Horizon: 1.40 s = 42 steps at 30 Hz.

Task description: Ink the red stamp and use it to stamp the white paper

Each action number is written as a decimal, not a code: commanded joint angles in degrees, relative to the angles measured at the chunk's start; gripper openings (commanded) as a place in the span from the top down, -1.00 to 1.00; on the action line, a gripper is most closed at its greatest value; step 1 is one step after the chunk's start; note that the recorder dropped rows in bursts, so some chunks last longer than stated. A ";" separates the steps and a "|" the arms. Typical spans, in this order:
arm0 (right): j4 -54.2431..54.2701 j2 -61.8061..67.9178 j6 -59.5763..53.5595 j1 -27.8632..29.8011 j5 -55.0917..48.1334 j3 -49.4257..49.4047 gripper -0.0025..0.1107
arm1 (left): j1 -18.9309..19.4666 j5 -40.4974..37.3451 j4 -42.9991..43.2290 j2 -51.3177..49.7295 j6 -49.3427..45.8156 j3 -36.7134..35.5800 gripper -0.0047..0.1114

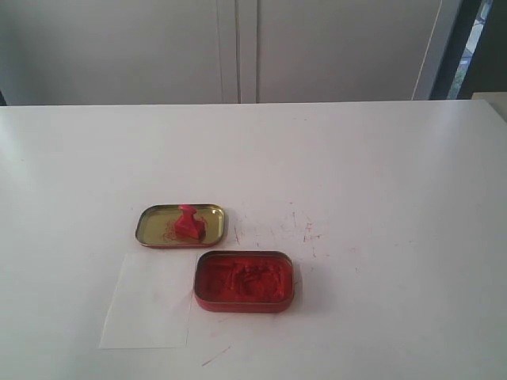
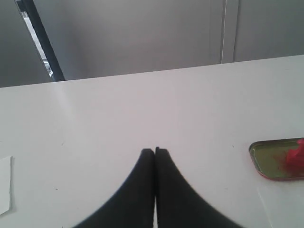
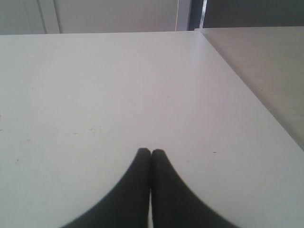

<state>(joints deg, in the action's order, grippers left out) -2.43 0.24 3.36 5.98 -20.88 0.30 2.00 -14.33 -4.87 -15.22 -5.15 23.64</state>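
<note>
Now | red stamp (image 1: pixel 188 222): knobbed plastic block on gold lid (image 1: pixel 154 226) | white paper (image 1: pixel 146 305): thin rectangle | left fingers (image 2: pixel 140 190), right fingers (image 3: pixel 135 190): closed

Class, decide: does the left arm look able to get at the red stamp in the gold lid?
Probably yes. The red stamp stands upright in the gold lid with nothing over its knob, and bare table lies between it and the left hand, which is shut.

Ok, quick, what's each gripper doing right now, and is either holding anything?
Left gripper: closed, holding nothing.
Right gripper: closed, holding nothing.
</note>
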 commanded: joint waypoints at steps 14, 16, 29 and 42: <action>-0.12 -0.24 0.01 -0.23 0.84 -0.30 0.96 | 0.18 -6.26 -0.26 -19.00 -1.14 3.73 0.92; -0.12 -0.24 0.01 -0.23 0.84 -0.30 0.96 | 0.18 -7.94 -0.26 -21.05 -1.26 4.71 0.92; -0.12 -0.24 0.01 -0.23 0.84 -0.30 0.96 | 0.07 -21.55 -0.65 -38.64 -4.42 17.05 0.92; -0.12 -0.24 0.01 -0.23 0.84 -0.30 0.96 | -8.70 -26.19 -1.07 -58.67 -14.02 32.59 0.92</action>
<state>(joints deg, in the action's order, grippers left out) -2.43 0.24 3.36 5.98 -20.88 0.30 -4.45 -38.88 -5.09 -70.13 -16.11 53.07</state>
